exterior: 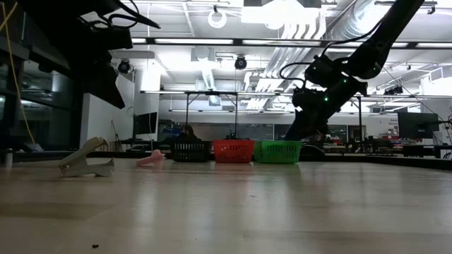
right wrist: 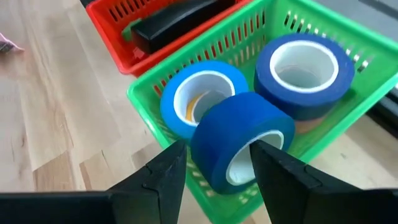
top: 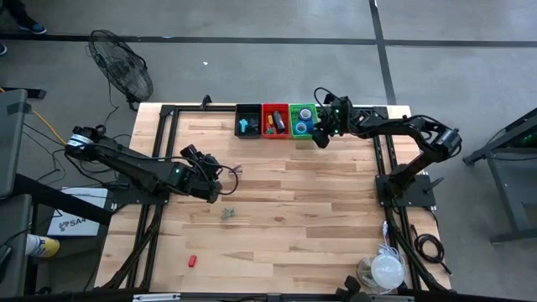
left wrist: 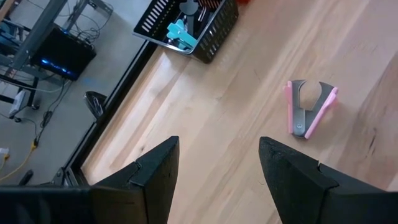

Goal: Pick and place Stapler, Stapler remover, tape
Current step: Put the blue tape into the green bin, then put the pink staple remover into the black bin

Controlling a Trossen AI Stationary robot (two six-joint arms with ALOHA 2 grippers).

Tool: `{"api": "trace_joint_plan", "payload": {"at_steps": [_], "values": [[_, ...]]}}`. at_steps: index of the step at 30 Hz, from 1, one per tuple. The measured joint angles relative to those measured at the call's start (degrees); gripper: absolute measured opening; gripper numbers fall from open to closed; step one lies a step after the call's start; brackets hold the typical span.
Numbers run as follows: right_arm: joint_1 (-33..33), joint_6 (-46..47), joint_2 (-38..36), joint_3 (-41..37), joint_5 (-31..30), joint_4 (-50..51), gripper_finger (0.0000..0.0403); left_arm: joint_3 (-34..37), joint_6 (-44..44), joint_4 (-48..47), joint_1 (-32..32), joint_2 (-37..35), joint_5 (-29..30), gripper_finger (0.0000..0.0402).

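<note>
Three baskets stand in a row at the far edge of the worktop (top: pixel 277 210): a black basket (top: pixel 247 121) on the left, a red basket (top: pixel 274 120) in the middle, a green basket (top: pixel 302 120) on the right. The right claw (right wrist: pixel 217 163) hangs over the near rim of the green basket; a dark blue tape roll (right wrist: pixel 242 140) sits on edge between its fingers, which flank the roll, though contact cannot be confirmed. Two further tape rolls (right wrist: pixel 305 74) lie flat inside the same basket. The left claw (left wrist: pixel 217 168) hovers with fingers spread above bare worktop at centre left. A pink stapler remover (left wrist: pixel 309 109) lies on the wood just beyond it, apart from the fingers. A grey stapler (top: pixel 227 214) remover rests near the worktop's middle, close to the left claw.
</note>
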State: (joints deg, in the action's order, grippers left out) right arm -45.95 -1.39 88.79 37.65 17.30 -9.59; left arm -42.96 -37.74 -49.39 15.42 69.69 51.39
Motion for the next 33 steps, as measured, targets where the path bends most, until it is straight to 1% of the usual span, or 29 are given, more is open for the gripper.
{"api": "trace_joint_plan", "payload": {"at_steps": [8,19,23,28,31,33], "values": [[0.0,1.4,-0.81,0.15,-0.54,0.86,0.0172,0.0,0.0,0.01,-0.02,0.0,-0.48,0.0216],[0.34,3.93,-9.51,0.24,-5.96,2.28,0.0172,-0.02,-0.09,0.03,-0.02,0.02,-1.13,0.0216],[1.82,3.79,-12.28,0.24,-6.62,2.51,0.0172,-0.02,-0.22,0.19,-0.02,0.02,-1.12,0.0216],[3.84,3.45,-12.72,0.24,-8.35,2.78,0.0172,-0.02,-0.22,0.51,-0.02,0.02,-1.12,0.0216],[4.89,3.91,-12.72,0.24,-8.31,2.78,0.0172,-0.02,-0.22,0.53,-0.02,0.02,-1.36,0.0216],[5.83,4.42,-12.72,0.24,-7.16,2.72,0.0172,-0.02,-0.22,0.53,-0.02,0.02,-1.37,0.0216]]}}
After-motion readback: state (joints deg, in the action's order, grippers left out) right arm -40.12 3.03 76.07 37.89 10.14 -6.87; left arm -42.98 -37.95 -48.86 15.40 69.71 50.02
